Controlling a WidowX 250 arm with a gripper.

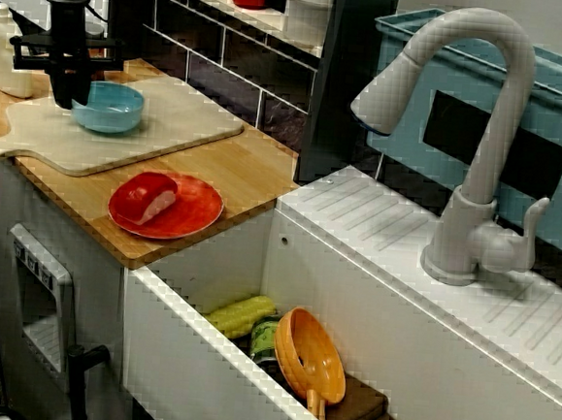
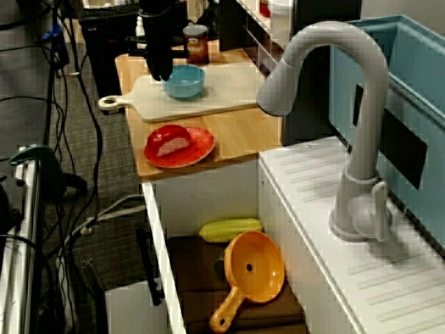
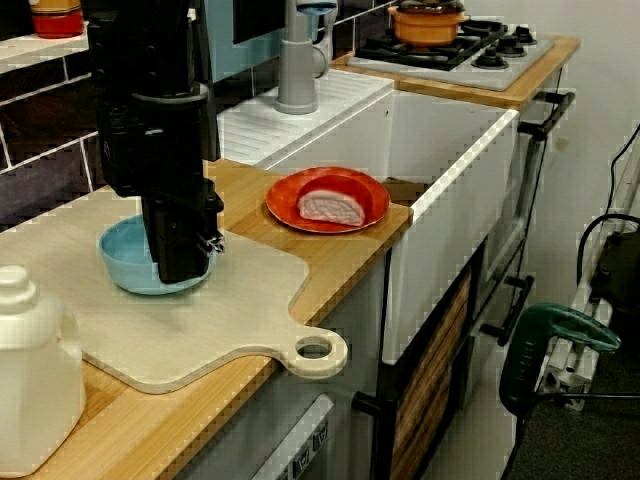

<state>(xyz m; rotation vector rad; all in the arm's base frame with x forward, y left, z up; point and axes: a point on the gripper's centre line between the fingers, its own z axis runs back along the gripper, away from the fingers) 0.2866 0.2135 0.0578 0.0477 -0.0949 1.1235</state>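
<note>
The gripper [image 1: 66,102] is matt black; whether it is plastic or metal I cannot tell. The blue bowl [image 1: 112,109] is smooth and a little glossy, and looks like plastic. The cutting board [image 1: 171,124] is pale wood, matt and smooth. The counter [image 1: 250,169] is a warmer wood with visible grain. At five o'clock from the bowl, the red plate [image 1: 192,203] is glossy plastic. The faucet [image 1: 496,139] is matt grey. The orange strainer [image 1: 309,353] is shiny plastic.

bowl [image 1: 114,109]: light blue
gripper [image 1: 66,102]: black
board [image 1: 181,117]: pale beige — plain
plate [image 1: 197,203]: red
meat [image 1: 155,200]: pink with red rind
counter [image 1: 250,169]: honey wood grain
corn [image 1: 242,314]: yellow
faucet [image 1: 488,119]: light grey
sink [image 1: 200,374]: white
</note>
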